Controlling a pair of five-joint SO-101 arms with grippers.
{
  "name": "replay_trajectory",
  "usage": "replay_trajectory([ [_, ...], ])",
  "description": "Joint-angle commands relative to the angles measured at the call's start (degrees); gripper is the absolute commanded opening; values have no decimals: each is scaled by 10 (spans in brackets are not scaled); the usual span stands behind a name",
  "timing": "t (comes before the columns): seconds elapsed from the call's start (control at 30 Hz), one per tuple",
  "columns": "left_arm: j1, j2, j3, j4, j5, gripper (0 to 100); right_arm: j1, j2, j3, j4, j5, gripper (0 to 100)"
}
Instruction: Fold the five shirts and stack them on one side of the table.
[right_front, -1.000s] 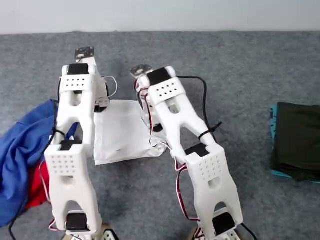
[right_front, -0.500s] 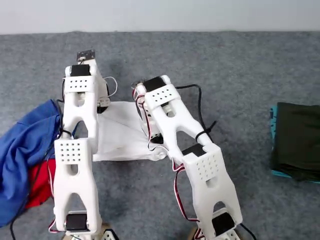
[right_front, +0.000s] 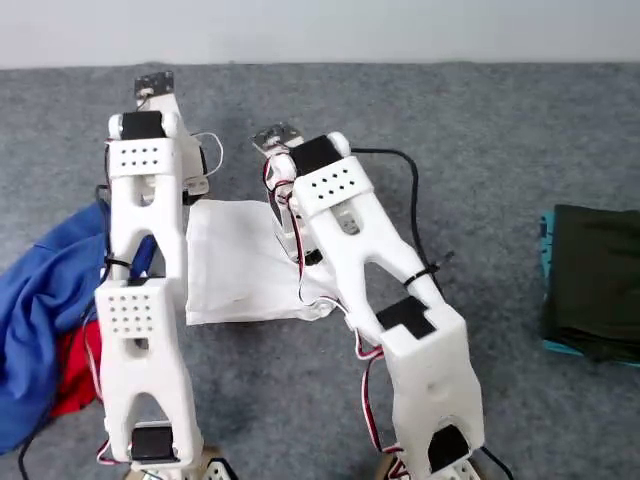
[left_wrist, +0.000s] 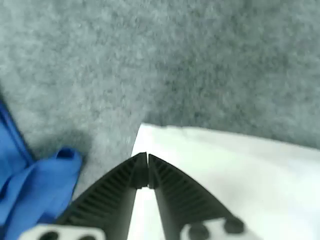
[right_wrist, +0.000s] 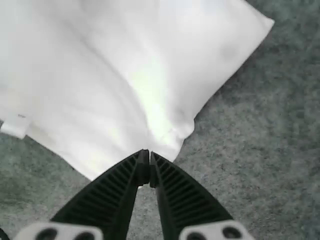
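High view: white shirt (right_front: 235, 265) lying mostly flat on grey worktop (right_front: 500, 130), between and partly under both arms. Crumpled blue shirt (right_front: 40, 300) at left edge, just beside left arm, with red shirt (right_front: 75, 380) poking out beneath it. Over at right edge, well apart from the white one: dark folded shirt (right_front: 595, 280) stacked on a teal one (right_front: 547, 240).

Left wrist view: left gripper (left_wrist: 142, 167) pressed closed, tips together over white shirt (left_wrist: 225, 170) near its corner; cannot tell if any fabric caught between. Blue shirt (left_wrist: 35, 185) bunched close by, bare worktop (left_wrist: 200, 60) beyond.

Right wrist view: right gripper (right_wrist: 145, 162) clamped closed right at the edge of white shirt (right_wrist: 115, 75), hovering over the hem, with a crease in the cloth running up to the tips. Small tag at one shirt edge. Grey worktop (right_wrist: 260, 150) around the free corner.
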Motion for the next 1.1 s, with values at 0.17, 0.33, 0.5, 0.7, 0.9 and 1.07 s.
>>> replay_trajectory([
  [0.17,-48,-266,199,16,3,15,7,-165,188,-7,-5,9],
  [0.33,-118,-370,305,14,-22,15,-3,-188,292,-112,-4,9],
  [0.5,-207,-444,378,14,-56,15,-15,-160,359,-229,-4,9],
  [0.7,-281,-506,436,14,-93,15,-57,-81,380,-298,0,9],
  [0.9,-302,-530,460,14,-107,15,-64,-94,379,-258,1,9],
  [1.07,-303,-532,460,14,-107,15,-59,-196,379,-213,22,9],
])
